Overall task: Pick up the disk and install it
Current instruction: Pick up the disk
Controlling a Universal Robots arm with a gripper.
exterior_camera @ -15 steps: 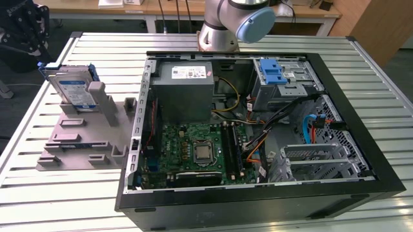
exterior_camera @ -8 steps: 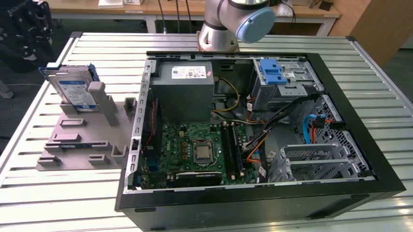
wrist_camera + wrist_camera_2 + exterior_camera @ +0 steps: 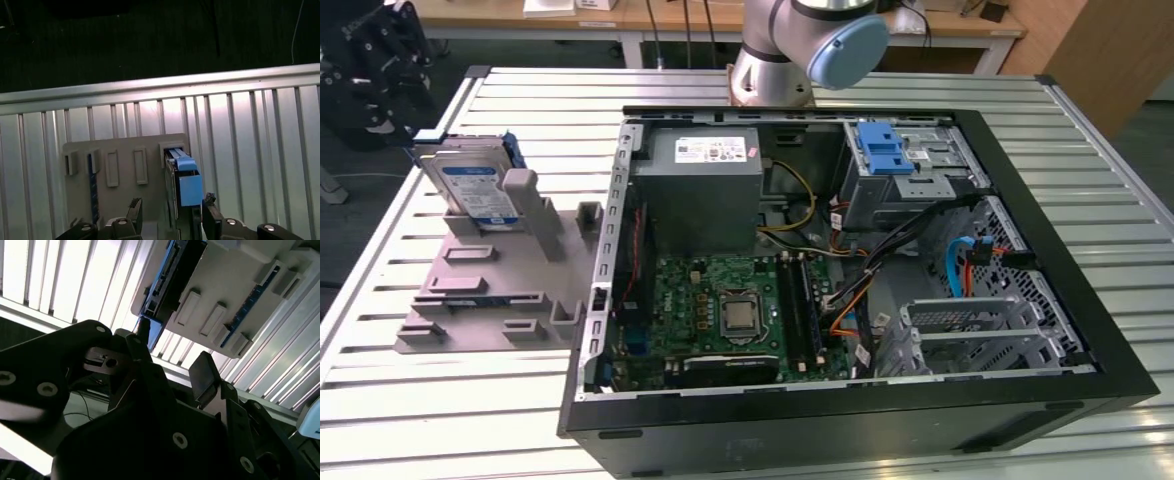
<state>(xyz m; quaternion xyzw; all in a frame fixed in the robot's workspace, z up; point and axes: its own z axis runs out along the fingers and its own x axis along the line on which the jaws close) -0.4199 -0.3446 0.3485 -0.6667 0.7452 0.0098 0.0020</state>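
The disk (image 3: 471,186), silver with a white-and-blue label and a blue carrier frame, stands on edge in the grey slotted stand (image 3: 494,290) at the exterior view's left. My gripper (image 3: 376,75) hangs beyond and above it, off the table's corner. In the first wrist view the disk (image 3: 183,184) shows edge-on in the stand (image 3: 125,150), and my gripper (image 3: 171,206) is open, one fingertip on each side of the disk's line, not touching it. The second wrist view shows the open gripper (image 3: 172,347) short of the disk (image 3: 167,280).
An open computer case (image 3: 854,260) lies on the slatted metal table (image 3: 400,400), right of the stand. Its metal drive bay carries a blue latch piece (image 3: 886,150); motherboard and cables fill the inside. The arm's base (image 3: 781,50) stands behind the case.
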